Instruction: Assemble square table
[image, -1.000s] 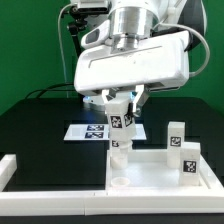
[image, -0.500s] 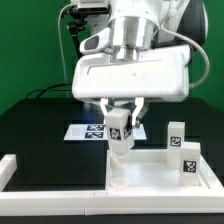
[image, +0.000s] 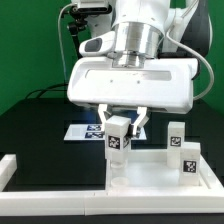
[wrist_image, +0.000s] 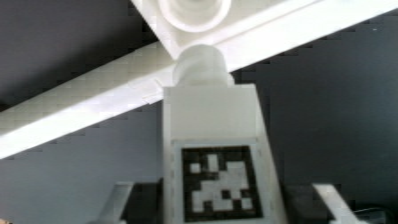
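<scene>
Over the last second the arm has carried the leg (image: 118, 137) downward, so its lower end now hangs closer above the square top (image: 160, 178) than it did. That suggests the insertion step is under way: the leg is being brought over a corner hole, not yet seated.

The end effector (image: 121, 125) is partly closed and clamps the leg between its two fingers, with the tagged face turned toward the exterior camera. In the wrist view the same leg (wrist_image: 214, 140) fills the frame, a finger showing on each side of it, and its rounded tip points at the rim of the top, close to a round corner hole (wrist_image: 192, 12). Whether the tip is centred on that hole is hard to tell from this blurred view; it appears to sit just beside it.

The square top lies on the black desk (image: 40, 120), and a second leg (image: 187, 160) stands upright at its far corner, on the exterior view's right. The marker board (image: 88, 132) lies behind the top.
</scene>
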